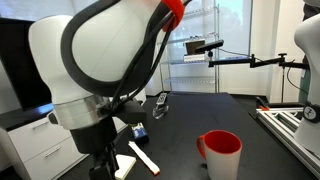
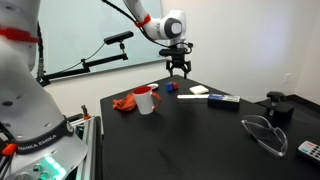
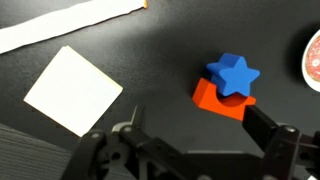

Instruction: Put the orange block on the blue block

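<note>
Wrist view, left to right: a white stick (image 3: 70, 25) lies along the upper left edge of the dark table (image 3: 160, 60), with a small orange tip at its right end. Below it, apart from it, a pale flat pad (image 3: 73, 90) rests square-on-corner on the table surface. Right of centre sits the orange block (image 3: 212, 98), flat on the table. The blue block (image 3: 232, 74), star-shaped in outline, stands beside it on the table and in contact with it, at its upper right part. At the far right edge a portion of the red cup (image 3: 312, 58) rim is visible, near the two blocks but apart from them. The gripper (image 3: 192, 125) enters from the bottom of this view with its jaws spread wide; it grasps nothing, and neither finger touches either block. The blocks lie ahead of the right-hand finger rather than centred between the two. In an exterior view the gripper (image 2: 179, 70) hangs above the table with jaws parted and empty, to the right of the red cup (image 2: 146, 100). The blocks are small there but visible together on the table.
</note>
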